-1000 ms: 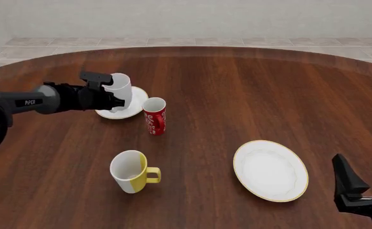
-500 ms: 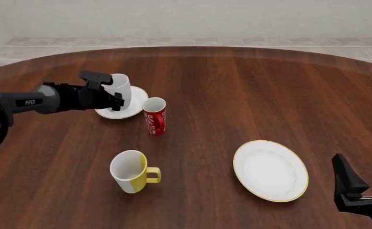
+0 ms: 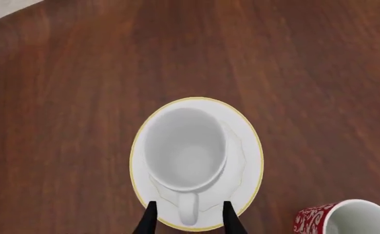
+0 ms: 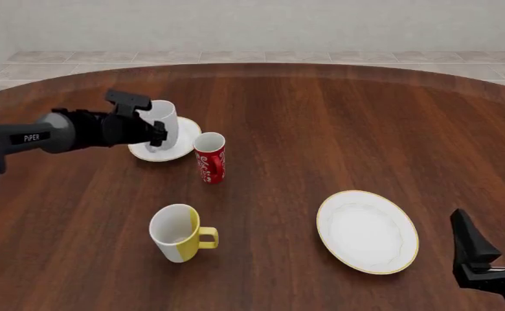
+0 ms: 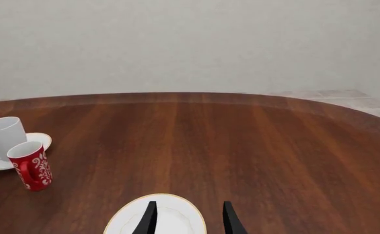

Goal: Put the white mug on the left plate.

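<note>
1. The white mug (image 4: 164, 128) stands upright on the small plate (image 4: 182, 150) at the far left of the wooden table (image 4: 322, 129); seen from my left wrist, the mug (image 3: 184, 148) sits inside the yellow rim of that plate (image 3: 248, 146), mouth up and empty, its loop handle turned toward my fingers.

2. My left gripper (image 4: 151, 126) is at the mug's handle side, arm reaching in from the left; in the wrist view my two black fingertips (image 3: 149, 219) stand apart on either side of the handle with a gap showing on each side, so the left gripper (image 3: 186, 222) is spread and not clamped on it.

3. A red patterned cup (image 4: 208, 157) stands just right of the small plate, nearer than the mug; it shows at the edge of my left wrist view (image 3: 343, 219) and beside the mug in my right wrist view (image 5: 31, 165).

4. A white-and-yellow mug (image 4: 177, 232) stands near the front, left of centre, its yellow handle to the right; well apart from the plate.

5. The large plate (image 4: 368, 231) lies at the near right, bare.

6. My right gripper (image 4: 492, 243) is at the near right corner, just right of the large plate; its fingers (image 5: 149, 218) are parted and hold nothing, the large plate's rim (image 5: 122, 217) below them.
</note>
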Available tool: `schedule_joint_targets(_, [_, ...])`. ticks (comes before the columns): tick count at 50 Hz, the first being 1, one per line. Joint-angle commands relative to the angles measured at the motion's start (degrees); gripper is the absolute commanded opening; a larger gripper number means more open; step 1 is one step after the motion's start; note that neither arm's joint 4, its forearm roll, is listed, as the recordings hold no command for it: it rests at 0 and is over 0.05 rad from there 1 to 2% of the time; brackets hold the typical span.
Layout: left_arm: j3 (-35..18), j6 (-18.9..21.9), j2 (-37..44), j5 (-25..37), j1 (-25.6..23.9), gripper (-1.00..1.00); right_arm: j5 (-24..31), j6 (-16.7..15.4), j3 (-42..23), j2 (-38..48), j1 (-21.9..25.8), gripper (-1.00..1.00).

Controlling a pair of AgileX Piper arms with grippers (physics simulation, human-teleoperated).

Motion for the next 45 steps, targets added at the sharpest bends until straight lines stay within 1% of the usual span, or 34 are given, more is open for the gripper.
schedule_joint_targets(1, [1.82,-0.59,-3.49,0.64,-1.48,1.0,-0.17,-0.14,0.03,0.14,0.01,1.0])
schedule_joint_targets(4, [2.3,-0.57,-4.0,0.55,-2.21,1.0,-0.19,-0.16,0.02,0.16,0.03,1.0])
schedule_joint_targets(5, [2.77,-0.71,-4.63,0.68,-2.25,1.0,-0.18,-0.16,0.01,0.17,0.05,1.0])
schedule_joint_targets(7, [4.63,-1.64,-7.29,1.11,-4.07,1.0,-0.2,-0.1,0.17,0.0,0.05,1.0])
schedule_joint_targets(10, [5.6,-1.61,-8.74,1.29,-3.99,1.0,-0.12,-0.08,0.21,-0.15,0.06,1.0])
schedule_joint_targets(11, [6.36,-0.93,-9.43,1.25,-5.13,1.0,-0.02,-0.1,0.22,-0.28,0.06,1.0])
schedule_joint_targets(12, [6.94,-1.27,-10.25,1.48,-4.88,1.0,0.12,-0.09,0.21,-0.44,0.08,1.0])
schedule_joint_targets(17, [9.8,-1.72,-16.46,3.21,-5.92,1.0,0.71,-0.05,0.21,-1.12,0.1,1.0])
schedule_joint_targets(20, [12.47,-1.28,-20.22,3.86,-7.35,1.0,0.58,-0.09,0.26,-0.97,0.27,1.0])
schedule_joint_targets(23, [14.25,-1.28,-24.62,5.15,-6.82,1.0,0.34,0.07,0.27,-0.71,0.32,1.0])
schedule_joint_targets(25, [15.64,-0.86,-26.86,5.58,-7.66,1.0,0.38,0.03,0.28,-0.77,0.42,1.0])
schedule_joint_targets(26, [16.35,-1.02,-28.05,5.79,-6.28,1.0,0.46,0.07,0.28,-0.85,0.42,1.0])
schedule_joint_targets(28, [17.63,-0.29,-29.87,6.12,-6.52,1.0,0.64,0.02,0.27,-1.09,0.44,1.0])
schedule_joint_targets(29, [18.15,-0.85,-31.29,6.66,-5.77,1.0,0.77,0.02,0.25,-1.24,0.42,1.0])
schedule_joint_targets(30, [18.95,-0.04,-32.57,6.84,-6.31,1.0,0.84,0.03,0.25,-1.33,0.4,1.0])
schedule_joint_targets(32, [19.54,-0.5,-34.17,7.35,-5.47,1.0,0.96,0.06,0.23,-1.47,0.42,1.0])
schedule_joint_targets(34, [20.4,-0.17,-35.91,8.21,-6.0,1.0,1.05,0.06,0.18,-1.51,0.44,1.0])
schedule_joint_targets(39, [22.45,0.23,-41.44,10.83,-5.29,1.0,1.56,0.08,-0.08,-1.85,0.67,1.0])
schedule_joint_targets(40, [22.46,0.23,-41.45,10.84,-5.29,1.0,1.58,0.08,-0.08,-1.87,0.67,1.0])
schedule_joint_targets(41, [23.51,-0.01,-43.87,11.96,-5.52,1.0,1.91,0.02,-0.15,-2.22,0.69,1.0])
schedule_joint_targets(43, [24.12,0.27,-44.86,12.22,-5.66,1.0,2.09,0.01,-0.2,-2.38,0.69,1.0])
schedule_joint_targets(44, [25.24,0.37,-46.96,13.04,-5.86,1.0,2.45,0.02,-0.29,-2.72,0.66,1.0])
schedule_joint_targets(45, [25.3,-0.12,-48.36,14.02,-5.87,1.0,2.77,-0.01,-0.36,-3.03,0.65,1.0])
